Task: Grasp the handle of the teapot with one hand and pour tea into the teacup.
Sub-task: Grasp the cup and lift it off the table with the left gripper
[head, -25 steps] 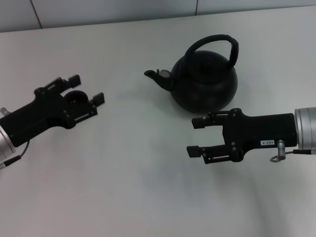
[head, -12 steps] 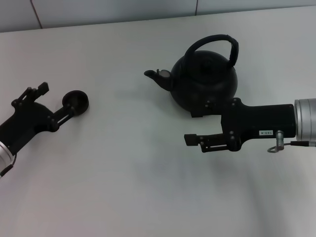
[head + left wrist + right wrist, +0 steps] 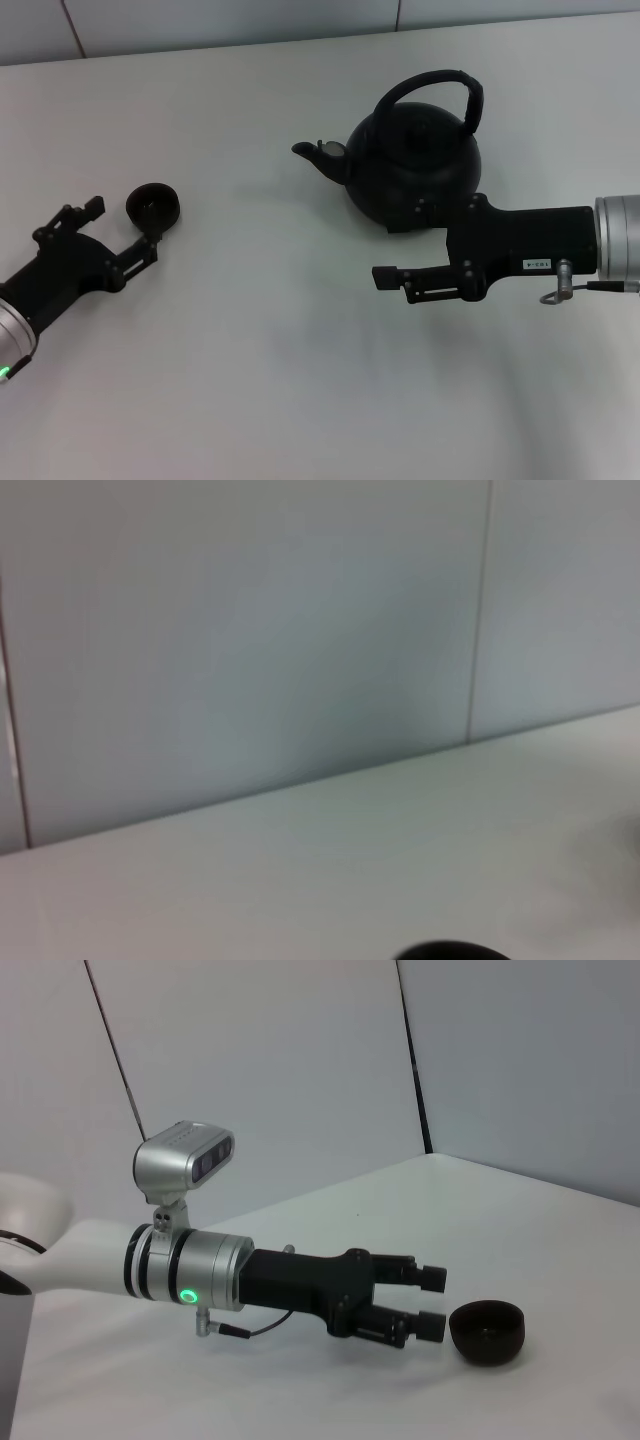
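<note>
The left gripper (image 3: 122,232) was seen spread open just beside the teacup (image 3: 153,205), which stood free on the white table (image 3: 250,380), presumably set clear for pouring. The right gripper (image 3: 392,255) was held open low against the front of the teapot (image 3: 412,170), its handle (image 3: 440,90) ungrasped overhead. A pale panelled wall (image 3: 250,1070) was seen behind.

The round matte black teapot (image 3: 413,170) with its black wrapped hoop handle (image 3: 440,88) sits behind the black right gripper (image 3: 392,252). A small black bowl-like teacup (image 3: 153,205) lies by the black left gripper (image 3: 120,222), on a plain white table (image 3: 260,380).
</note>
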Controlling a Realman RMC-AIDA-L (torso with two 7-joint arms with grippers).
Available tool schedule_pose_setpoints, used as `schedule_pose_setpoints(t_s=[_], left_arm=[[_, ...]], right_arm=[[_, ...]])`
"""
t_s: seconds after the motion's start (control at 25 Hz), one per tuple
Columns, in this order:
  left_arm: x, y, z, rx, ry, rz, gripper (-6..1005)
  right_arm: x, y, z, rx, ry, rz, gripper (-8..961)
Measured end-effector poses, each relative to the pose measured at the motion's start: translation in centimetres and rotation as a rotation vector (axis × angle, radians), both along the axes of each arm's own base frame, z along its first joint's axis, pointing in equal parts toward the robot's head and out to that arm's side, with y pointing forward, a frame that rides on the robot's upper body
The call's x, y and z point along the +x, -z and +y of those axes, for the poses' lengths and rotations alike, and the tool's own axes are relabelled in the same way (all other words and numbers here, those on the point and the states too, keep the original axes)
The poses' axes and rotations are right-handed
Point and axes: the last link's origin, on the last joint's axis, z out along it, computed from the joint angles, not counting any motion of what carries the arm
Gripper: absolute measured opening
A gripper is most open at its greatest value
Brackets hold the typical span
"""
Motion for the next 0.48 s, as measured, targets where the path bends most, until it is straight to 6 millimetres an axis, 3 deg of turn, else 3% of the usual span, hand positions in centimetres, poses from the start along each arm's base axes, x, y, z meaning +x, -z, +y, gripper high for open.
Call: schedule_pose_setpoints(t_s=[0.48], left_arm=[[0.45,0.26,0.36,-0.015,0.019,0.016,748]], right_arm=[[-0.23,0.12,-0.02,-0.003,-0.005,0.008,760]])
